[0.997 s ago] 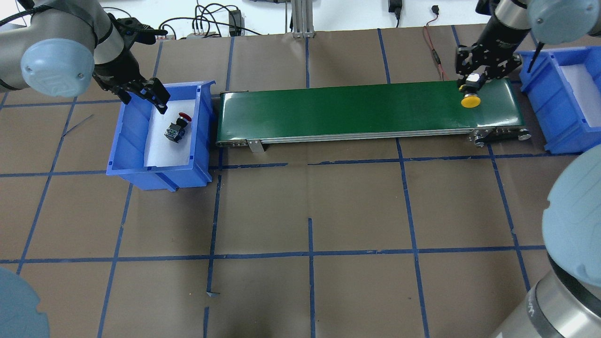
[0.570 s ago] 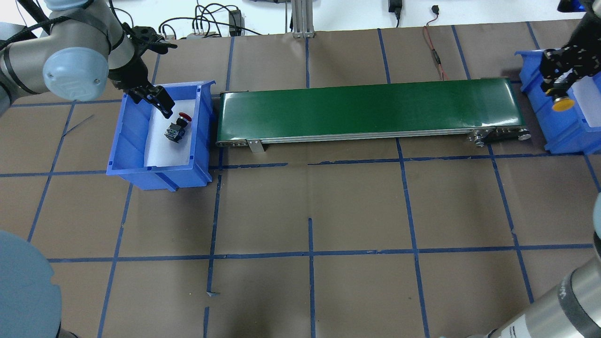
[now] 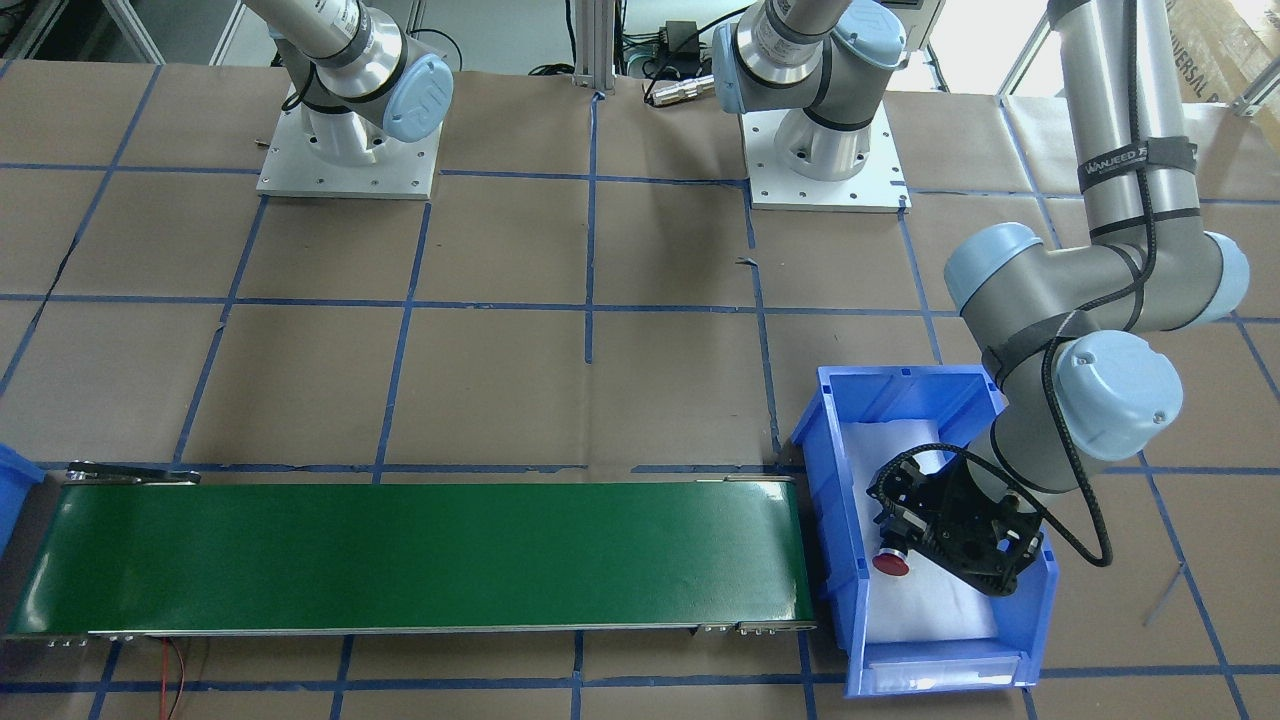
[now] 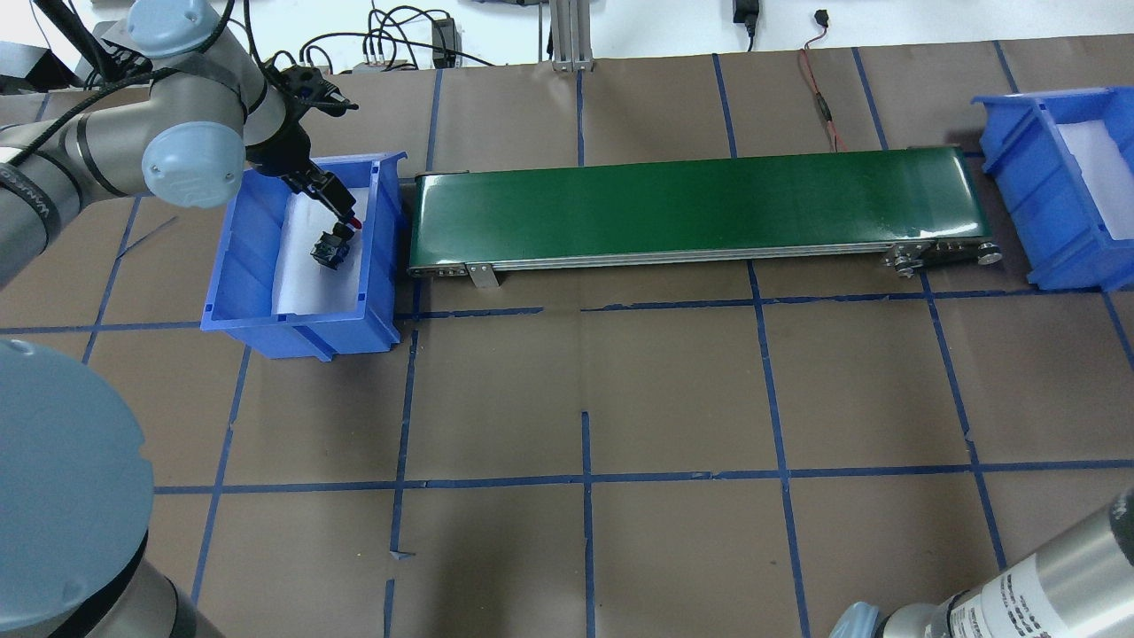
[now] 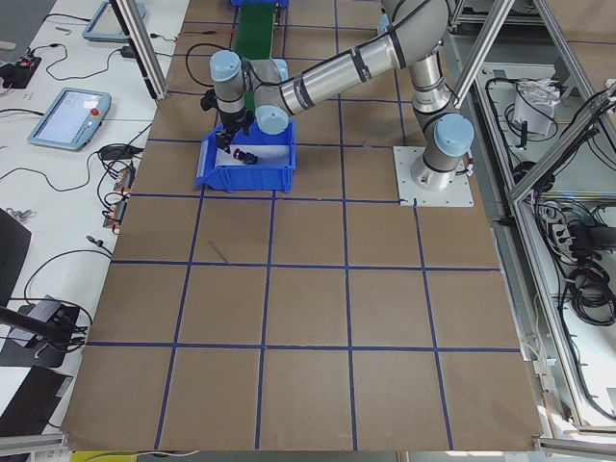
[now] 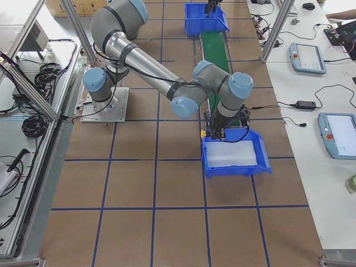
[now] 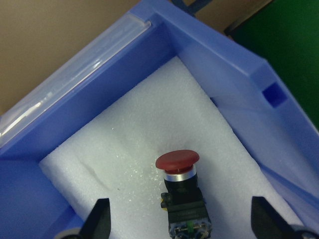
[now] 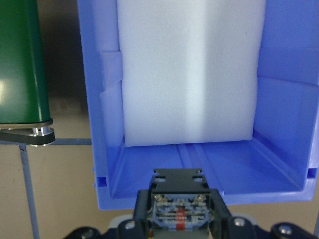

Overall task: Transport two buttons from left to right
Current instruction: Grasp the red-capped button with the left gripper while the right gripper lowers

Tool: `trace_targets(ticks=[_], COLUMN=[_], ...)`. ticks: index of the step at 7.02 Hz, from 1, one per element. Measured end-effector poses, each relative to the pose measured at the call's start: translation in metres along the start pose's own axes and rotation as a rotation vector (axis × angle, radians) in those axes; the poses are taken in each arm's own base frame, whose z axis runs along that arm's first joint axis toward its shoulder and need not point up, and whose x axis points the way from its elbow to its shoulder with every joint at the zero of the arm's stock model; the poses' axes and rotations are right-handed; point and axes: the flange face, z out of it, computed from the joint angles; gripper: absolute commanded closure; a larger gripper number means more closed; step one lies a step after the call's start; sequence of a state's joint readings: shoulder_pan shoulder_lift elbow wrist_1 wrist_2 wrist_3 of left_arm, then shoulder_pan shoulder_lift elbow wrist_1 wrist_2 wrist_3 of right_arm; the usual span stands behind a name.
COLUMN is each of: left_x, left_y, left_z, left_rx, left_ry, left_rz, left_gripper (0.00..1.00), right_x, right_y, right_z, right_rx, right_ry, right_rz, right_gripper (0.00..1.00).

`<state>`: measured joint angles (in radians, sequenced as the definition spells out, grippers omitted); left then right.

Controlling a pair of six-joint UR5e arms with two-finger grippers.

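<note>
At my remote station, the left gripper (image 4: pixel 345 213) hangs inside the left blue bin (image 4: pixel 301 332). Its fingers (image 7: pixel 99 219) are spread wide, one on each side of the red button (image 7: pixel 182 196), and neither touches it. The button lies on its side on the white foam (image 7: pixel 114 164) that lines the bin. Its red cap points away from my wrist camera, and its black body and terminal block are nearest the lens.

At the other end of the green conveyor belt (image 4: pixel 691 208), the right gripper (image 8: pixel 179 221) has its fingers (image 8: pixel 142 216) clamped on the black body of the yellow button (image 6: pixel 203 133). In the wrist view the terminal block faces the camera. From the side, the yellow cap sticks out sideways from the fingers. The button sits at the rim of the right blue bin (image 4: pixel 1019 177), over the middle of the near side. I cannot tell whether it is over the foam or just outside the wall.

The belt runs between the two bins, its surface bare, on the brown papered desk (image 4: pixel 585 399) with its grid of blue tape.
</note>
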<state>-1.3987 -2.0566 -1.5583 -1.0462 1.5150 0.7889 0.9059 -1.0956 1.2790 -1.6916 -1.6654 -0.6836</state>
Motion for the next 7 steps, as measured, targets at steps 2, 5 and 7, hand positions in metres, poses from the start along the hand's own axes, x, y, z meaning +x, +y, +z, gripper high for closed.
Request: trace_targets(ticks=[2, 5, 7], left_x=[-0.003, -0.006, -0.006], left_y=[0.001, 0.001, 0.001], left_z=[0.007, 0.027, 0.033], left_rx=[0.012, -0.004, -0.009], left_ry=[0.018, 0.045, 0.053], left_rz=[-0.007, -0.01, -0.013], left_gripper=[0.0, 0.0, 0.05], right_x=[0.013, 0.023, 0.026], right_y=[-0.011, -0.026, -0.031], right_z=[0.024, 0.038, 0.044], right_rx=[0.008, 0.032, 0.03], right_ry=[0.002, 0.012, 0.009], right_rz=[0.003, 0.006, 0.006], right_gripper=[0.97, 0.96, 0.96])
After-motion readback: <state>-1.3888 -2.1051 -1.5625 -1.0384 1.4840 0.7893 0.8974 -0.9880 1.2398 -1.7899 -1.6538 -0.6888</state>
